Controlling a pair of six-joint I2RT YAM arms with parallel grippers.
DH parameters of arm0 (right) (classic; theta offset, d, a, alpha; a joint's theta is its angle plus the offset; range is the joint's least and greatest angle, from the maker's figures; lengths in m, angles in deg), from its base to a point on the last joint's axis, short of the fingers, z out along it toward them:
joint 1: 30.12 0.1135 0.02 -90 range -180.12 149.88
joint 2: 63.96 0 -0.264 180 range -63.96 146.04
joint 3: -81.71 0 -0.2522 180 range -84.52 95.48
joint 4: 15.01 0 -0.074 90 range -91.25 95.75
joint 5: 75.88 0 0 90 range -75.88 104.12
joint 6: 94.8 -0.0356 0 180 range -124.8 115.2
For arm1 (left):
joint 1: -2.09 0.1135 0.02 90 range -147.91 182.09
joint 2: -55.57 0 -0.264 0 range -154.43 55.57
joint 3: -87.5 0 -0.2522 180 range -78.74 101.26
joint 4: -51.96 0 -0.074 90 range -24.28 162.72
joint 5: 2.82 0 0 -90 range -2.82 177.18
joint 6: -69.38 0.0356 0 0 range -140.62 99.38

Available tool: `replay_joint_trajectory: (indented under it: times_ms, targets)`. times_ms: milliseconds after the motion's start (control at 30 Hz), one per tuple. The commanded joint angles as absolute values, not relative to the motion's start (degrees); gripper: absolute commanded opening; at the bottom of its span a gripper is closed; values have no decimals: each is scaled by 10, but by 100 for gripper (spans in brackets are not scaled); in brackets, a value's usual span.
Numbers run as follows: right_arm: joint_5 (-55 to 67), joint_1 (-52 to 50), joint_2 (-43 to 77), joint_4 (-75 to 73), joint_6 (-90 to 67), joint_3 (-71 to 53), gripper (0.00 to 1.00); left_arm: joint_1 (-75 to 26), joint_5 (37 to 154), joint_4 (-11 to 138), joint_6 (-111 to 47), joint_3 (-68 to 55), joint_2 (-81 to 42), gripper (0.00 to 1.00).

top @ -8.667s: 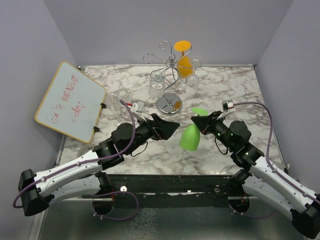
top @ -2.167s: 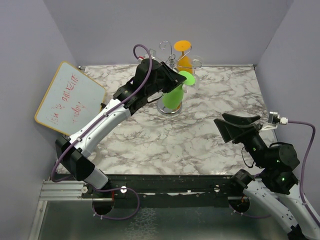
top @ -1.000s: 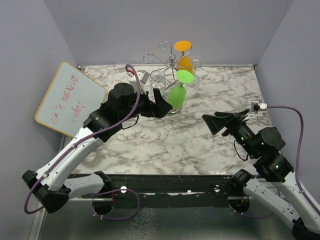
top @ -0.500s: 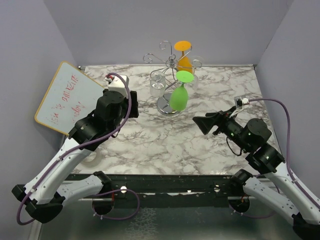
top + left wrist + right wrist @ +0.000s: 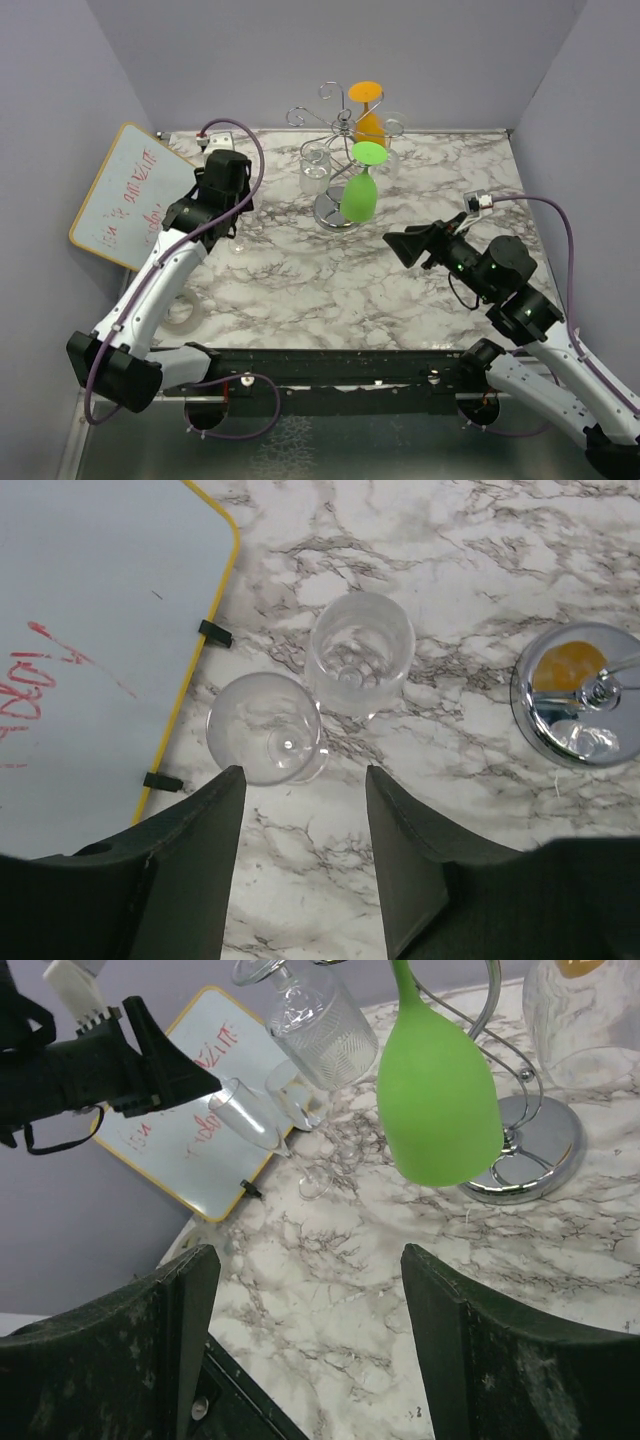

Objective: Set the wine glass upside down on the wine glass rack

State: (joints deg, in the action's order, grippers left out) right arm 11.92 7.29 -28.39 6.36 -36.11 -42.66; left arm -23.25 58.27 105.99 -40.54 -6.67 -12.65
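The green wine glass [image 5: 359, 197] hangs upside down from the wine glass rack [image 5: 338, 122], bowl down and foot [image 5: 368, 152] up; nothing grips it. It fills the top of the right wrist view [image 5: 438, 1100], beside the rack's shiny base [image 5: 535, 1155]. My left gripper [image 5: 238, 205] stands open and empty, well left of the rack. It points down over two clear glasses [image 5: 265, 742] [image 5: 360, 665] on the table. In its own view the left gripper [image 5: 303, 780] has the base [image 5: 578, 708] at the right. My right gripper [image 5: 400, 243] is open and empty, right of the rack.
An orange glass [image 5: 368, 125] and a clear cut glass [image 5: 315, 170] also hang on the rack. A yellow-framed whiteboard [image 5: 140, 205] leans at the left, close to the clear glasses. Grey walls close in the marble table [image 5: 330, 290] at the back and sides.
My left arm has drawn back from the rack to the left, over the clear glasses, leaving the green glass hanging. The left gripper's jaws have narrowed somewhat; the right gripper's have opened wide. The right gripper has risen slightly.
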Motion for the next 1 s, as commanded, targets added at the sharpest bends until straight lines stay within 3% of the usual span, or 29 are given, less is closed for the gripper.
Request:
replay_joint_trajectory:
  times_ms: [0,200,500,800,933,967]
  targets:
    - [96,75,-287,42,-370,-438,77,-174,666,1019,-420,-39,-179,51]
    - [107,74,-296,35,-373,-446,76,-144,725,1006,-419,-43,-218,44]
    - [103,74,-266,38,-375,-432,73,-133,728,1017,-391,-52,-223,25]
    - [101,75,-261,42,-377,-417,72,-133,730,1044,-380,-58,-223,16]
    - [110,75,-260,54,-390,-414,72,-133,748,1058,-380,-57,-214,0]
    - [113,74,-259,59,-396,-413,73,-133,756,1061,-382,-58,-209,0]
